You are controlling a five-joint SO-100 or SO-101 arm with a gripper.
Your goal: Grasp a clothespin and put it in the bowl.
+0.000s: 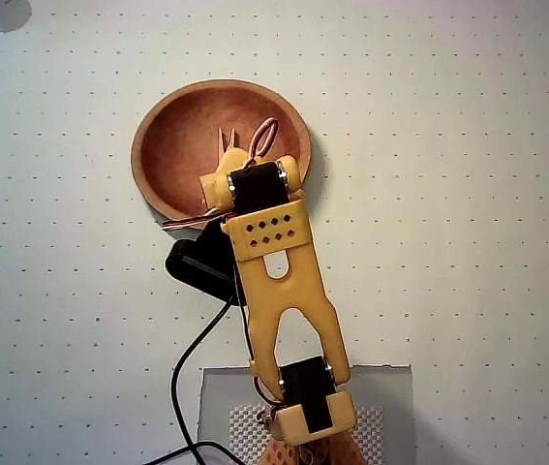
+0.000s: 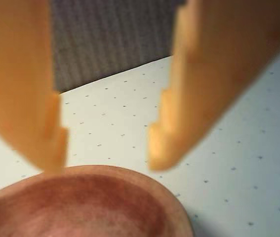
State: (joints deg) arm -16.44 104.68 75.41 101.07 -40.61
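The wooden bowl (image 1: pixel 182 136) lies on the white dotted table, reddish-brown inside with a tan rim. It also shows in the wrist view (image 2: pixel 80 202), just below the fingers. My orange gripper (image 1: pixel 226 147) hangs over the bowl's inside. In the wrist view my gripper (image 2: pixel 105 160) is open, with nothing between the fingers (image 2: pixel 184 108). Two slim light prongs (image 1: pixel 224 141) show at the gripper's tip in the overhead view. I cannot tell whether they are the clothespin or my fingertips. No clothespin shows in the wrist view.
A thin reddish wire loop (image 1: pixel 264 136) arches over the bowl beside the wrist. A black part (image 1: pixel 201 263) and a black cable (image 1: pixel 182 378) lie left of the arm. A grey mat (image 1: pixel 390 392) lies at the arm's base. A dark striped surface (image 2: pixel 115 44) lies beyond the table's edge.
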